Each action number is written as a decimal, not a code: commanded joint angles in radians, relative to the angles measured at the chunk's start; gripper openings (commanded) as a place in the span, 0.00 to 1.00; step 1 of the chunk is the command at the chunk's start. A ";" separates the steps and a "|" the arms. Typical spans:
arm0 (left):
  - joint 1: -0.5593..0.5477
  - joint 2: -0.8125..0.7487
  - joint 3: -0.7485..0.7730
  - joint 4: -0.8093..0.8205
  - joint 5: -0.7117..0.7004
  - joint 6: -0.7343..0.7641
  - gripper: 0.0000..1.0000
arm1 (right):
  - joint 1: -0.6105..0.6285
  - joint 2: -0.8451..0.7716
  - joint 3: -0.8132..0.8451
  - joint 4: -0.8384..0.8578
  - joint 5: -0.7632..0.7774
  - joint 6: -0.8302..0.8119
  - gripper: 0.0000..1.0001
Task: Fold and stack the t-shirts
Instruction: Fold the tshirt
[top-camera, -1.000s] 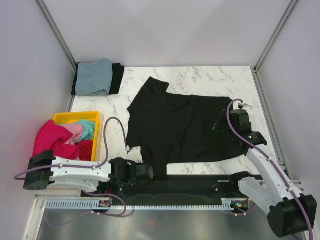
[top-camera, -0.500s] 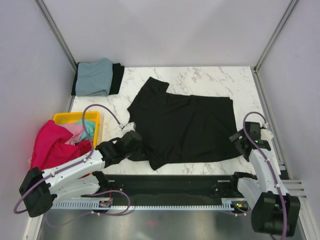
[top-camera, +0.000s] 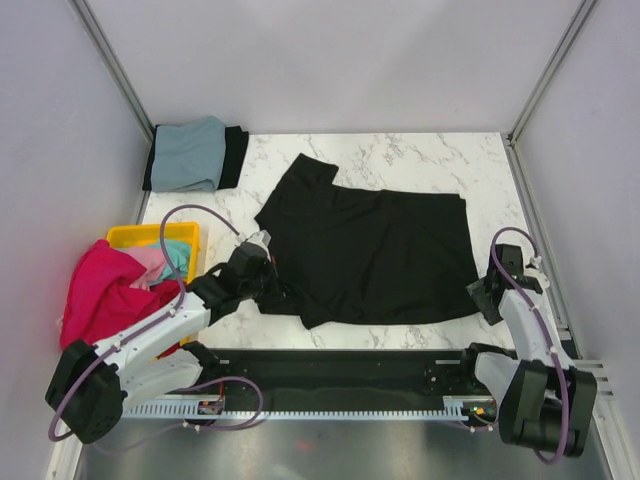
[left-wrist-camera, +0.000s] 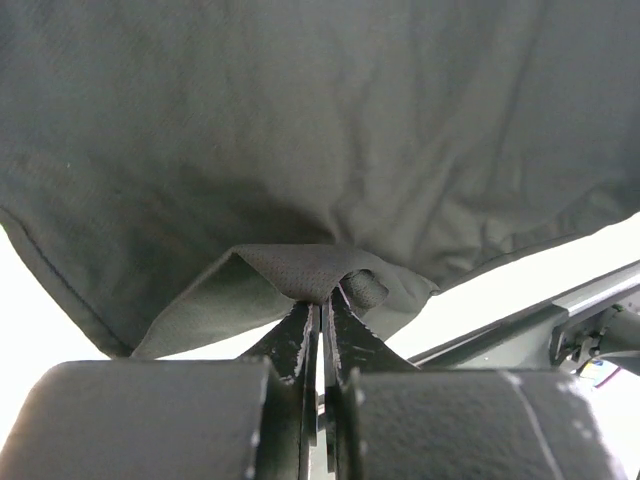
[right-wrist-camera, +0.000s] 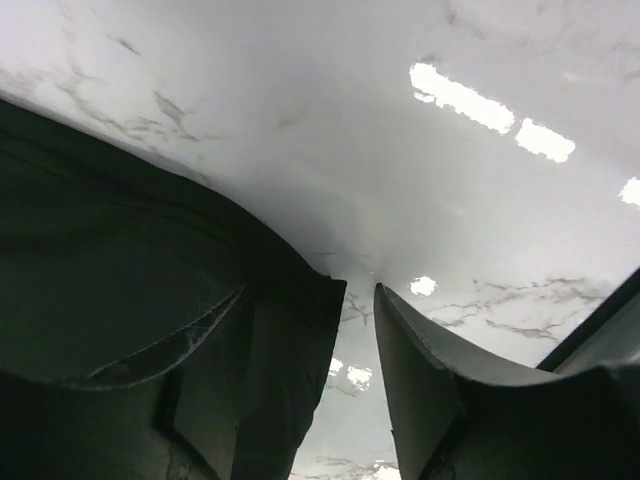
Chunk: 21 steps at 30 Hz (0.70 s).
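Note:
A large black t-shirt lies spread flat across the middle of the marble table. My left gripper sits at the shirt's near-left edge. In the left wrist view the left gripper is shut on a pinched fold of the black t-shirt. My right gripper stands low at the shirt's near-right corner. In the right wrist view the right gripper is open, with the black t-shirt's corner in the gap. The shirt's hem lies against its left finger.
A folded grey-blue shirt lies on a folded black one at the back left corner. A yellow bin at the left holds magenta, pink and teal shirts. The arms' black base rail runs along the near edge.
My left gripper has moved away from the near edge, dragging the shirt's hanging near-left part up onto the table. My right gripper has drawn back off the shirt to its near-right corner, its jaws narrowing.

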 joint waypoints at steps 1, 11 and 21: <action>0.017 -0.014 0.003 0.059 0.059 0.063 0.02 | -0.005 0.085 -0.052 0.095 -0.079 0.009 0.58; 0.022 -0.051 0.006 0.014 0.059 0.044 0.02 | -0.002 -0.048 0.000 0.044 -0.019 -0.040 0.05; 0.022 -0.223 0.148 -0.345 0.027 0.070 0.02 | -0.003 -0.143 0.110 -0.044 -0.033 -0.064 0.00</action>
